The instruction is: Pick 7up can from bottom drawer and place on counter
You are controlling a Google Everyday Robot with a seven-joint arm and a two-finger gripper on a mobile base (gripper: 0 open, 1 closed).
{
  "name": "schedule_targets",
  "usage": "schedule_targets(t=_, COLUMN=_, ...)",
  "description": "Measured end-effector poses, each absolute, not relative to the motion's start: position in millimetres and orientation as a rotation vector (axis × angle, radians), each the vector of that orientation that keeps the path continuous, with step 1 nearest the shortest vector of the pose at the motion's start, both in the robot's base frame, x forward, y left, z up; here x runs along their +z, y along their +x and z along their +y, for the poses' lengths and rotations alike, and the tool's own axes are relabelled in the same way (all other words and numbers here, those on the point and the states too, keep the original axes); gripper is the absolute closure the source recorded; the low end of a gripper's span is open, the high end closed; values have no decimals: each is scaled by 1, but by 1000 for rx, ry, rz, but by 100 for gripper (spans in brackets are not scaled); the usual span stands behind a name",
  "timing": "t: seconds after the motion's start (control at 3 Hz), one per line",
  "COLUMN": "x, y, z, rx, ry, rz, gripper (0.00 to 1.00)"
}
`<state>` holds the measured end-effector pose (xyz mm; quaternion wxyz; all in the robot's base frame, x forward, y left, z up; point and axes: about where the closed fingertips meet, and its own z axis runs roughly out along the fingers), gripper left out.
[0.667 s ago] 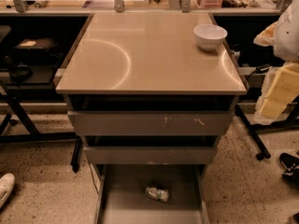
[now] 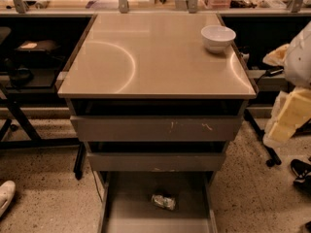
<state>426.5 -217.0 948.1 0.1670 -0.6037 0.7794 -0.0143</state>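
Dips slightly lower right of the counter (image 2: 155,57) with a fully open gripper (image 2: 290,116), leaving the 7up can (image 2: 163,201) unpicked in the drawer (image 2: 131,213) below.

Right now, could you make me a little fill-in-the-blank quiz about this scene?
1. The dented green-and-silver 7up can lies in the open grey metal ___ drawer.
2. On the glossy beige counter sits one white round ___.
3. The robot's pincer hangs to the counter's ___, away from the 7up can.
Missing words: bottom; bowl; right.
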Motion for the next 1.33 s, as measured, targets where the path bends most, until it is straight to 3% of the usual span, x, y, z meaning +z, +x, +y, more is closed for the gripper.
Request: schedule_targets(t=1.33, x=676, y=366, z=-214, rx=323, ry=-1739, rz=2173, gripper=0)
